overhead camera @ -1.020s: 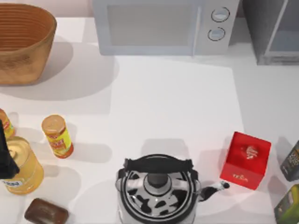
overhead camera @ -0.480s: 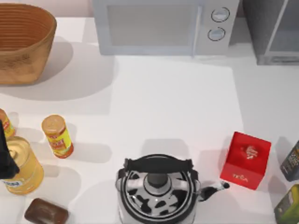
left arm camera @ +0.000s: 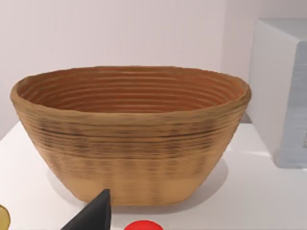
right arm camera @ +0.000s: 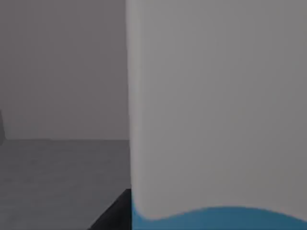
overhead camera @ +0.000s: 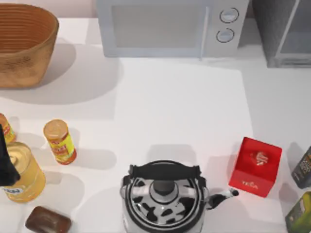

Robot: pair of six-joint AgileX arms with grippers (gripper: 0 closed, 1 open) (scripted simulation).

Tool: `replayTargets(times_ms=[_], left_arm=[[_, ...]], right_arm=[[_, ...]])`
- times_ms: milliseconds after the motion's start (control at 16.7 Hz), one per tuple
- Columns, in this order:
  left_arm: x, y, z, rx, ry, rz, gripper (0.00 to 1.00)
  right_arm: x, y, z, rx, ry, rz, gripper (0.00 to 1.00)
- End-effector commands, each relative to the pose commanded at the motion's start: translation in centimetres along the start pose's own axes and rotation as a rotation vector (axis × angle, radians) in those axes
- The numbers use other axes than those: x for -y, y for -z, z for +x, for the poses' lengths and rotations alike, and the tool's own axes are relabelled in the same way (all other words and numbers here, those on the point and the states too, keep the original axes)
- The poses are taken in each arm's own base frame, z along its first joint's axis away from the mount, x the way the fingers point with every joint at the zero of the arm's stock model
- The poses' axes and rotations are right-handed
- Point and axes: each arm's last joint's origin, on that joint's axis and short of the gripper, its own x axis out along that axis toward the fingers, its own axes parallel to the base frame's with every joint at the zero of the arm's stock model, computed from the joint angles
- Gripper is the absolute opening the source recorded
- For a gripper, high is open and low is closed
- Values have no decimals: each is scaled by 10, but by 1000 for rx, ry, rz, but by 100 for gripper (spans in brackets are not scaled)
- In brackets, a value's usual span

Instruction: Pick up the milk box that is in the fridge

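Note:
The milk box stands very close in the right wrist view, with a white face and a light blue band along its lower part. Behind it are the grey inner walls and floor of the fridge. A dark part of my right gripper shows right beside the carton's edge. In the top view the fridge is at the back right corner, with its pale-framed door panel. My left gripper is parked at the table's left edge, above the yellow jar.
A light-grey microwave sits at the back and a woven basket at the back left. Along the front are a cow-patterned kettle, a red box, a dark box, a yellow can and a jar.

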Motion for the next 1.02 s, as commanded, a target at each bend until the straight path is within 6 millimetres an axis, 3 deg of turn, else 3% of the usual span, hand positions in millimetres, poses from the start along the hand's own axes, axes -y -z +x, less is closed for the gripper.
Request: replayTargets(times_ms=[540, 1020], left_arm=[[0, 0, 0, 0, 0, 0, 100], [0, 0, 0, 0, 0, 0, 100]], right_arm=[[0, 0, 0, 0, 0, 0, 2], [0, 0, 0, 0, 0, 0, 0]])
